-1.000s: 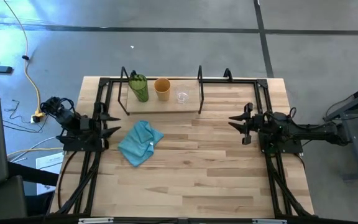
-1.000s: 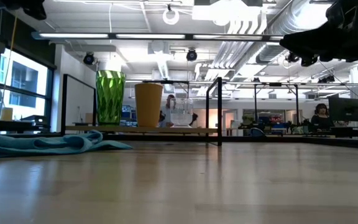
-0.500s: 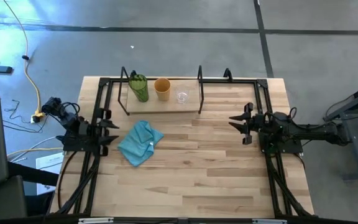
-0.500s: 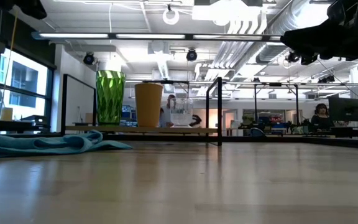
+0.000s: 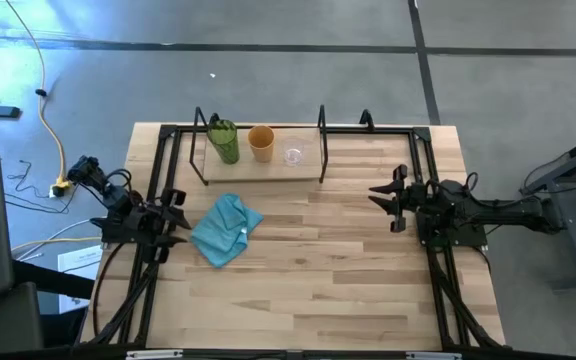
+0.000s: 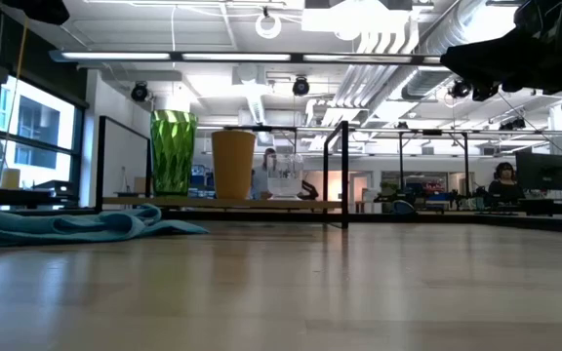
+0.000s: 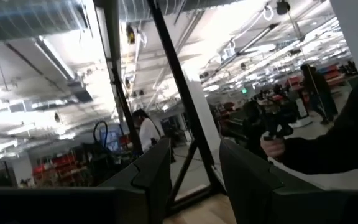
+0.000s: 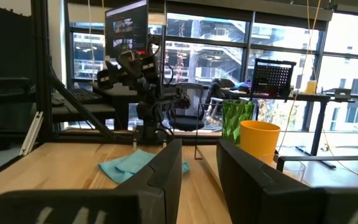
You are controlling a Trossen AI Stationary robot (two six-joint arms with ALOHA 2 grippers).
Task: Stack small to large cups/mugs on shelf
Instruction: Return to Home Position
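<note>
On the shelf [image 5: 260, 174], at the far edge of the tabletop [image 5: 348, 290], three cups stand upright in one row, each separate, none inside another: green tumbler [image 5: 223, 141], then orange cup [image 5: 261, 143], then clear glass cup [image 5: 293, 156]. A blue cloth [image 5: 224, 229] lies just before the shelf. The left gripper [image 5: 175, 216] is by the left edge w/ jaws apart. The right gripper [image 5: 380, 200] is by the right edge, jaws also apart.

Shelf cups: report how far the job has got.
Done: nothing yet; green tumbler, orange cup, clear glass cup stand apart on the shelf. In hand: nothing; left gripper and right gripper are open, empty, off to the sides. Left: all of the stacking.
</note>
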